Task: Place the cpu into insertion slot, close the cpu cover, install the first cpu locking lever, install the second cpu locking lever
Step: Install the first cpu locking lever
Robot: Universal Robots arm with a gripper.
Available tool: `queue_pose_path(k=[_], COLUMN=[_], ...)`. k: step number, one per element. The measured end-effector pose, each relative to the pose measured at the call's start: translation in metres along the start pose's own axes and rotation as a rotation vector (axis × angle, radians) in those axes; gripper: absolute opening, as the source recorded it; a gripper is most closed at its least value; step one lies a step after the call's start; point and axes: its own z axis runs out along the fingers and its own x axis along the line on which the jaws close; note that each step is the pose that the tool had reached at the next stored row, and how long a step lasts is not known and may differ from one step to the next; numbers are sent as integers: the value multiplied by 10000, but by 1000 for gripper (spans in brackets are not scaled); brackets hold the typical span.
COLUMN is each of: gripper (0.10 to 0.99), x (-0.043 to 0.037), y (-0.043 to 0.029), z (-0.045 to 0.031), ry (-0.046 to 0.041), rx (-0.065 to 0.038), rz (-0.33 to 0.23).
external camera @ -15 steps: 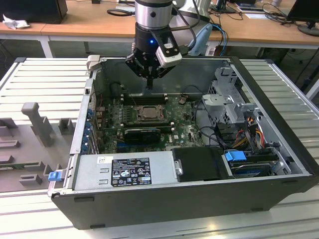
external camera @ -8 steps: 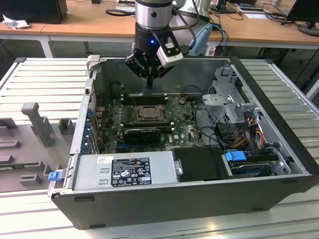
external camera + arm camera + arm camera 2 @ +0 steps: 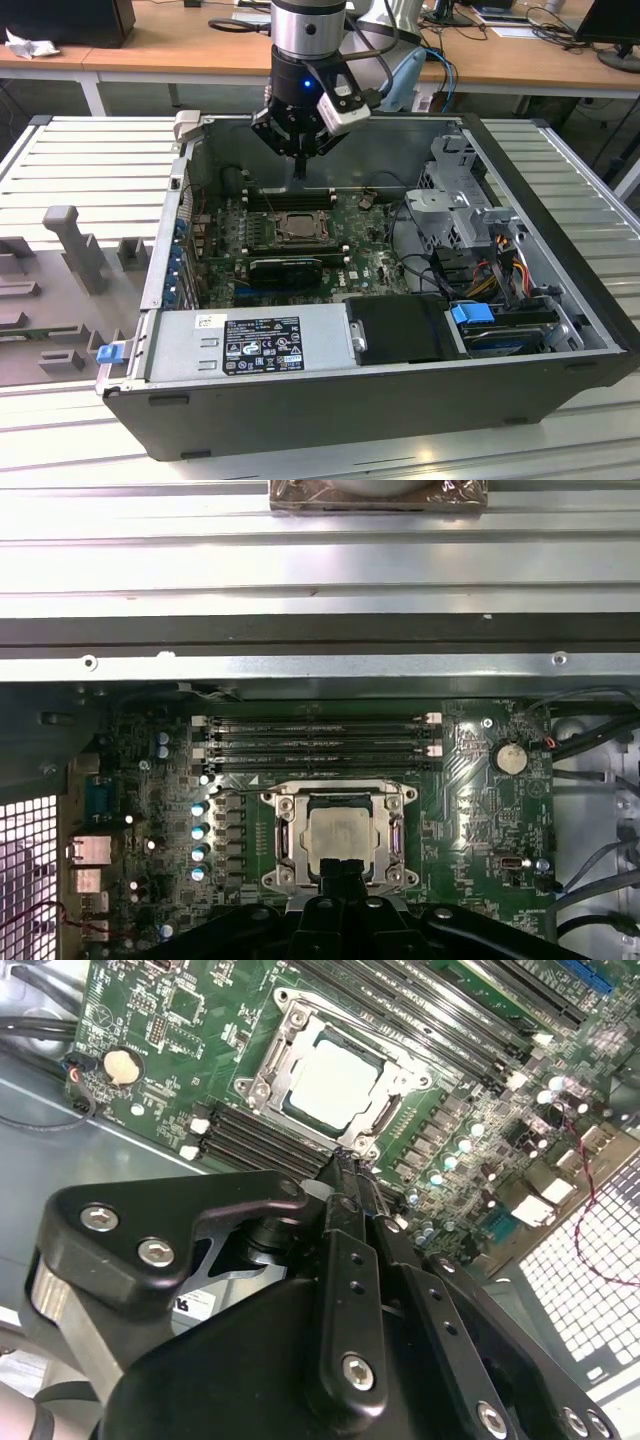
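Looking into the open computer case, I see the chip lying in its socket, the metal cover seemingly down around it; the locking I cannot judge. The fingers, closed and empty, hover just above.

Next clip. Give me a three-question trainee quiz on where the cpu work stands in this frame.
1. True or false: the cpu lies outside the insertion slot.
2. The cpu cover is: A lifted upright, B lying flat around the cpu, C taken off the board?
3. Short answer: is the pincer, poised at the socket's edge, open or shut?
Key: 1 false; 2 B; 3 shut.
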Motion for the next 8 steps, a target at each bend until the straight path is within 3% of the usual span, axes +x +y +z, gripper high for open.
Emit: queue_pose_path(k=[8], gripper=[106], x=[0], y=[0], z=[0], ry=[17], rx=[0], rz=[-370])
